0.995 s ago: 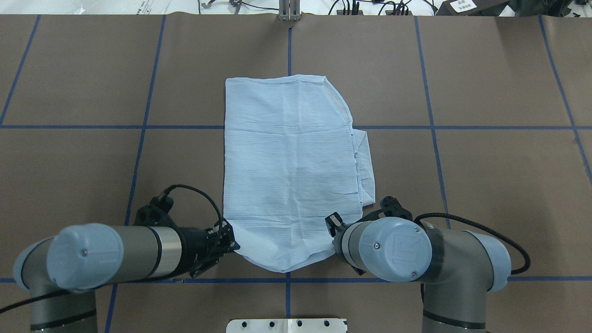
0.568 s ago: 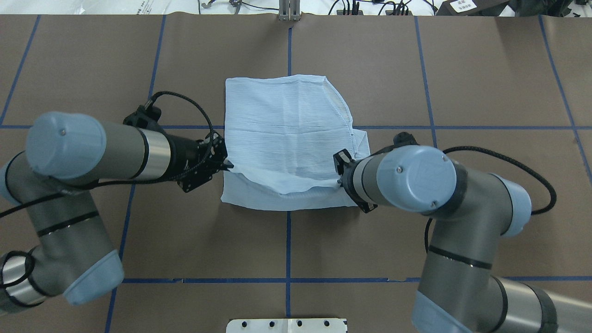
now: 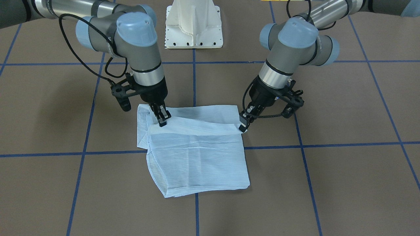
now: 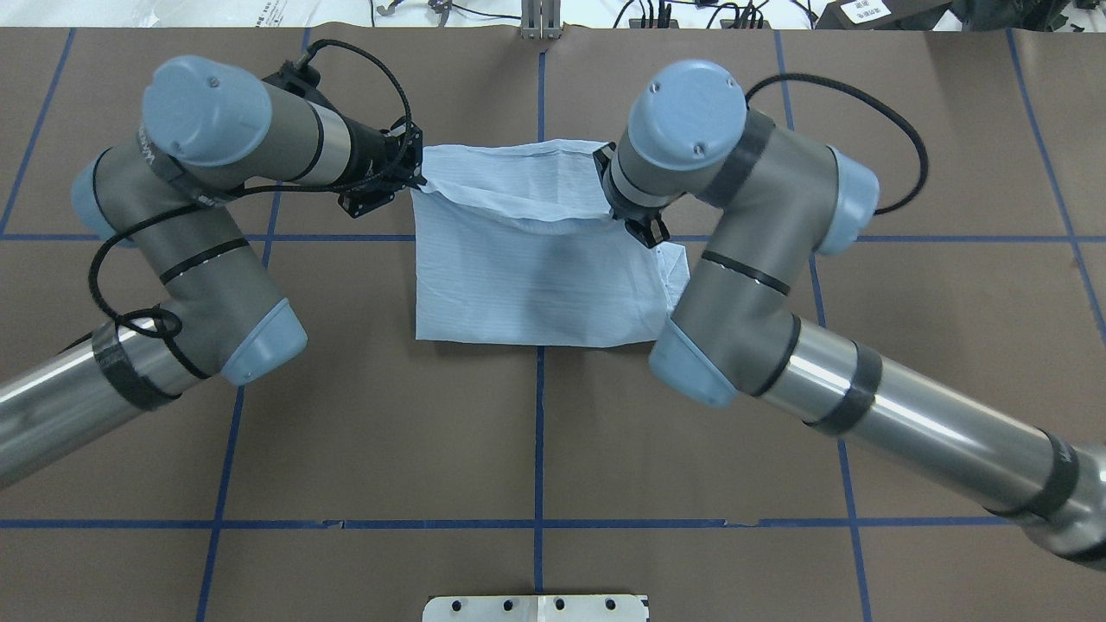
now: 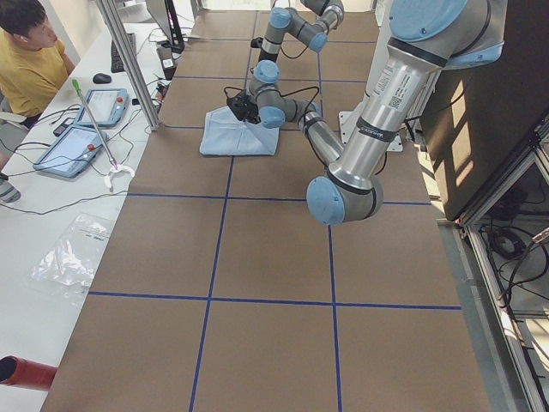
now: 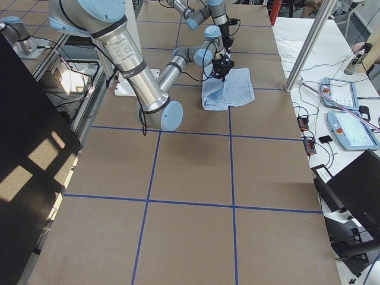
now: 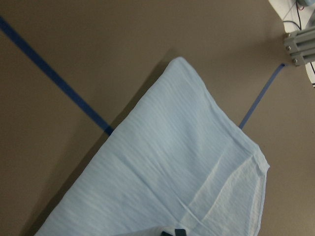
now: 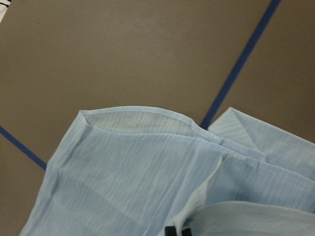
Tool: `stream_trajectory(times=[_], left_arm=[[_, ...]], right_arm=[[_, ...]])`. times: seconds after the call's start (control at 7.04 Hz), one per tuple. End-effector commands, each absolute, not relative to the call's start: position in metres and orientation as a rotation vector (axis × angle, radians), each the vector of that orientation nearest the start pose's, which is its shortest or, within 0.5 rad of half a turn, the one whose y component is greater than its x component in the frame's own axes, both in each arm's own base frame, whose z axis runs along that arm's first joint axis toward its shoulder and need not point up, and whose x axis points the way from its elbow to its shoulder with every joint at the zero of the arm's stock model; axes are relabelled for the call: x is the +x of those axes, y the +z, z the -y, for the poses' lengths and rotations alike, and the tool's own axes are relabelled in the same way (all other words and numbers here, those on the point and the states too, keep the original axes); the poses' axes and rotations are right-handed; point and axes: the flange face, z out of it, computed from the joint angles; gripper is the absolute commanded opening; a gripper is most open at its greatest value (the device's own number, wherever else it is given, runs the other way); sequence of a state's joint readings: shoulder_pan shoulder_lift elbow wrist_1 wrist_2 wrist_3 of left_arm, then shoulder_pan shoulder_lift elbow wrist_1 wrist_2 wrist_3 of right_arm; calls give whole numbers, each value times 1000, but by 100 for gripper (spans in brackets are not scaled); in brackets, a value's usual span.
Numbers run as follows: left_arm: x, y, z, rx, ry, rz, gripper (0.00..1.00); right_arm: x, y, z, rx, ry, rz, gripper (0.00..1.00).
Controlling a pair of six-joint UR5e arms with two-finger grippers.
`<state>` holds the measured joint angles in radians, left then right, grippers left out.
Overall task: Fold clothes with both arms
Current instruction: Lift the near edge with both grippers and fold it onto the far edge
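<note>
Pale blue cloth, the shirt [image 4: 536, 285], lies near the middle of the brown table [image 4: 346, 415], doubled over with its crease on the robot's side. Beyond the crease the upper layer is raised: the left gripper [image 3: 243, 127] and the right gripper [image 3: 162, 120] each pinch a corner of it, and the edge sags between them. Farther on, the bottom layer's far edge shows uncovered. I'd carry both corners on evenly, the right seeming a touch behind, draw out the sag, lay edge on edge, then let go.
</note>
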<state>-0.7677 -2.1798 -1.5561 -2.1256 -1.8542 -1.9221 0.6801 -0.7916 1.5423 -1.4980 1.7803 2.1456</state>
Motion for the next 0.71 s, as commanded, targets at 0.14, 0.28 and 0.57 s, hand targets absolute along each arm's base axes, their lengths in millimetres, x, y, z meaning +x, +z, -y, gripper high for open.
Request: stream_trajectory(times=[0.14, 0.28, 0.57], left_arm=[[457, 257, 640, 38, -845, -1207, 0], [466, 270, 652, 47, -842, -1192, 0], [466, 295, 668, 129, -819, -1144, 0]], right_arm=[[-528, 196, 650, -159, 1045, 823, 0], [-528, 202, 660, -168, 1029, 808, 0], [-536, 231, 675, -146, 988, 826, 0]])
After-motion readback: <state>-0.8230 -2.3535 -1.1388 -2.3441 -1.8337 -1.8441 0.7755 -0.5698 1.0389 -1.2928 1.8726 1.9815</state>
